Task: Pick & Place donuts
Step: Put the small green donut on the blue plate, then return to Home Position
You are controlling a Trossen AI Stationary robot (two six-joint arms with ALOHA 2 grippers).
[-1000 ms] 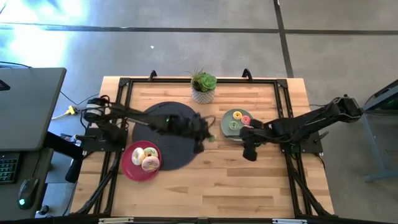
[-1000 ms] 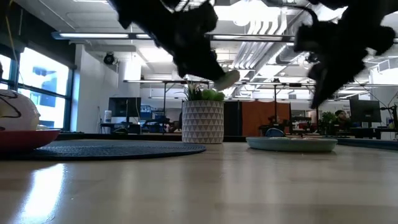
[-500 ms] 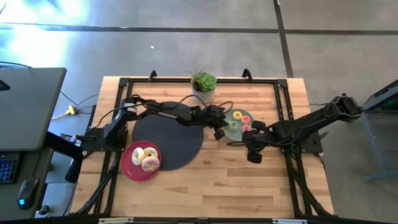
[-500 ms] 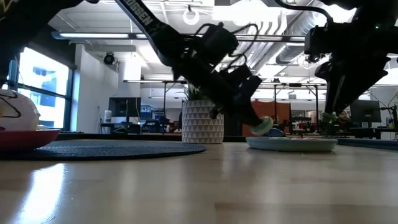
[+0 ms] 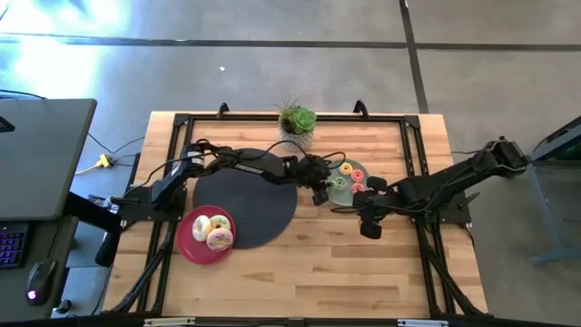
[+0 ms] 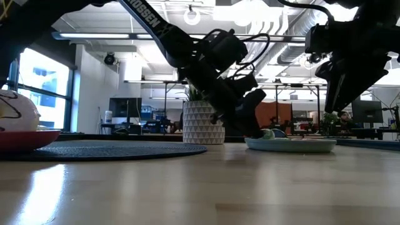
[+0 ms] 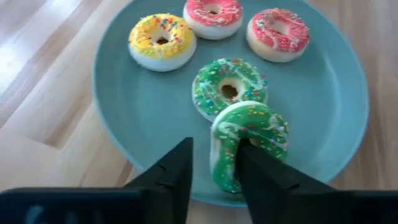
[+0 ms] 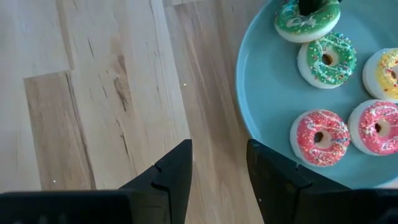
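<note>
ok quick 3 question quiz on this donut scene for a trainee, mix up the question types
1. True or false: the left hand has opened its grip on a green mini donut tilted on edge on the teal plate.
2. How many mini donuts are on the teal plate in the left wrist view? A) three B) five C) seven
3. Fill in: the right hand is open over bare ____, beside the plate.

Key:
1. True; one finger passes through the hole, the other outside the ring.
2. B: two green, one yellow, two pink.
3. Wood, meaning the table; it holds nothing.
</note>
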